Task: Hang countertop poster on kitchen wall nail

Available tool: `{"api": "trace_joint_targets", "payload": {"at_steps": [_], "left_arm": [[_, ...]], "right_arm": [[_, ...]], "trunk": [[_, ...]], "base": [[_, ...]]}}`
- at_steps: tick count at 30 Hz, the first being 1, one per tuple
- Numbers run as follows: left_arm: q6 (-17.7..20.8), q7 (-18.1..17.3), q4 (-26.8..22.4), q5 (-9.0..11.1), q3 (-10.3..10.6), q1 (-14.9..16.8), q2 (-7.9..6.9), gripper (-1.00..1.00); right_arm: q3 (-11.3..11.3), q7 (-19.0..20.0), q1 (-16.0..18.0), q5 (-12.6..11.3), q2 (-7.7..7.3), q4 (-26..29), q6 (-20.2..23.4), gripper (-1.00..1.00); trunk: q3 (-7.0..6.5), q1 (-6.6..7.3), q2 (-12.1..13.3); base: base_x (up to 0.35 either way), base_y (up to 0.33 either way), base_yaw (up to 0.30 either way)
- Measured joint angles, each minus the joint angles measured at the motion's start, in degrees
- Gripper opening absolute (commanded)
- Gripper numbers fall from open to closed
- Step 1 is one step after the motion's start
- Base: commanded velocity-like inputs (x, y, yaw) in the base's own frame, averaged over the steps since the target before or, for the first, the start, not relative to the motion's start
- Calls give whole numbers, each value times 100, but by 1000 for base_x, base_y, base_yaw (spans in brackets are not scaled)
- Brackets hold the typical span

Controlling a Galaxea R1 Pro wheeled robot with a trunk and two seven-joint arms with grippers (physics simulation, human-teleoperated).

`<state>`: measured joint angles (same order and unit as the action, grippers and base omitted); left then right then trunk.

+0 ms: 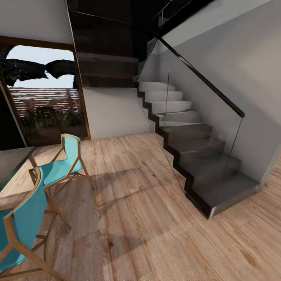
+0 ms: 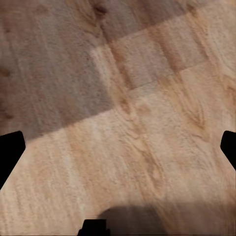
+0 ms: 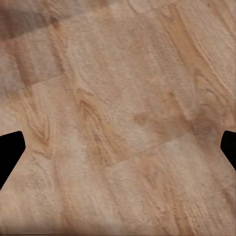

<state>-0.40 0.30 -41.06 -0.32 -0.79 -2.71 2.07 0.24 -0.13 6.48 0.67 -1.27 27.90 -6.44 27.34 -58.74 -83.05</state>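
Both grippers, left [image 2: 118, 147] and right [image 3: 118, 147], hang spread and empty over pale wood floor [image 1: 156, 218]. Turning carelessly could clip the near-left teal wooden-framed chairs [image 1: 62, 168] or far-right dark staircase [image 1: 203, 164].

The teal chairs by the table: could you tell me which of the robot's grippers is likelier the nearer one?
Probably left, though unconfirmed. The teal chairs stand at the head view's left, the left arm's side. Both the left gripper and right gripper face bare wood floor, fingers wide apart.
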Motion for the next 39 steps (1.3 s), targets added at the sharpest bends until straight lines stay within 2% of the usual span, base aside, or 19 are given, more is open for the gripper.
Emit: {"api": "trace_joint_targets", "payload": {"at_steps": [9, 18, 29, 39], "left_arm": [[0, 2, 5, 0, -1, 0, -24, 100], [-7, 9, 193, 9, -2, 0, -23, 100], [-8, 10, 202, 16, -123, 0, -27, 100], [-8, 10, 225, 19, -127, 0, -27, 100]], "right_arm": [[-3, -8, 0, -1, 5, 0, -4, 100], [0, -11, 0, 4, 23, -9, -7, 100], [0, -11, 0, 7, 31, -24, -7, 100], [16, -11, -1, 129, 32, -325, -16, 100]], "trunk": [[3, 1, 0], [3, 1, 0], [3, 1, 0], [3, 1, 0]], "base": [[-183, -163, 205], [-10, -10, 292], [0, 0, 295], [0, 0, 295]]}}
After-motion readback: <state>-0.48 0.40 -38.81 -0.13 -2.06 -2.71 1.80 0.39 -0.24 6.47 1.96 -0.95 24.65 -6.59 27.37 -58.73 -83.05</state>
